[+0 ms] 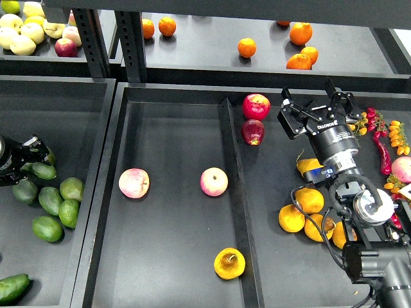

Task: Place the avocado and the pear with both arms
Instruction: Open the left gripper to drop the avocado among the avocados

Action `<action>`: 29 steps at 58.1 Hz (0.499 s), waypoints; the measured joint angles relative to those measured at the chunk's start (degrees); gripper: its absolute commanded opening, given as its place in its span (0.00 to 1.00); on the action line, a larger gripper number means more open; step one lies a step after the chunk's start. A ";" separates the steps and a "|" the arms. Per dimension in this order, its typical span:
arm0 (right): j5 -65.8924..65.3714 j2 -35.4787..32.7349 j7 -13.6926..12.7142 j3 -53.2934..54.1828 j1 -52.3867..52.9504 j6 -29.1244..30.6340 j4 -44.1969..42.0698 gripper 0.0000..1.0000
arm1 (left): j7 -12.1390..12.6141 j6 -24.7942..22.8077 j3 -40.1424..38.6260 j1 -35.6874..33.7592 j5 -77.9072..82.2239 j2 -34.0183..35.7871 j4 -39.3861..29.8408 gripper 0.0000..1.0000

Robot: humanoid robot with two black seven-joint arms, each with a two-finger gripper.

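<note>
Head view looks down on a dark surface split into trays, and the pear, orange-yellow with its brown hollow turned up, serves as the landmark. It lies alone near the front of the middle tray, just left of the tray's raised divider.

Up and left of the pear sit two pink-yellow apples, apart from each other and from the pear. Up and right of the pear, beyond the divider, a heap of plain yellow-orange pears lies partly behind the right arm. Farther up from the pear, two red apples rest beside the divider.

The right claw stands well up and right of the pear, over the right tray; its fingers are spread wide with nothing between them.

Far left of the pear, in the left tray, a cluster of green avocados lies together. The left claw is down at the top of that cluster, touching or nearly touching the upper fruits; it is dark and partly cut off by the edge, so I cannot tell how far it is open or whether it holds anything. Which of these is the avocado meant for the task I cannot tell; a longer dark green one lies apart at the lower left corner, far left of the pear.
</note>
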 measured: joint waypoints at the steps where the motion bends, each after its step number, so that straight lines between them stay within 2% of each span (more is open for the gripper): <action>1: 0.00 0.00 0.00 0.01 -0.02 0.00 0.00 0.99 | 0.00 0.01 -0.13 0.16 0.00 -0.38 0.45 0.22; 7: 0.00 0.00 -0.06 0.04 -0.07 0.10 0.00 0.99 | 0.00 0.00 -0.24 0.85 -0.01 -2.04 2.08 0.25; 22: 0.02 0.00 -0.08 0.10 -0.28 0.33 0.01 0.99 | 0.00 0.00 -0.28 1.80 0.10 -4.73 4.24 0.42; 29: 0.06 0.00 -0.08 0.13 -0.34 0.47 0.12 0.99 | 0.00 0.00 -0.26 2.26 0.15 -5.08 4.57 0.46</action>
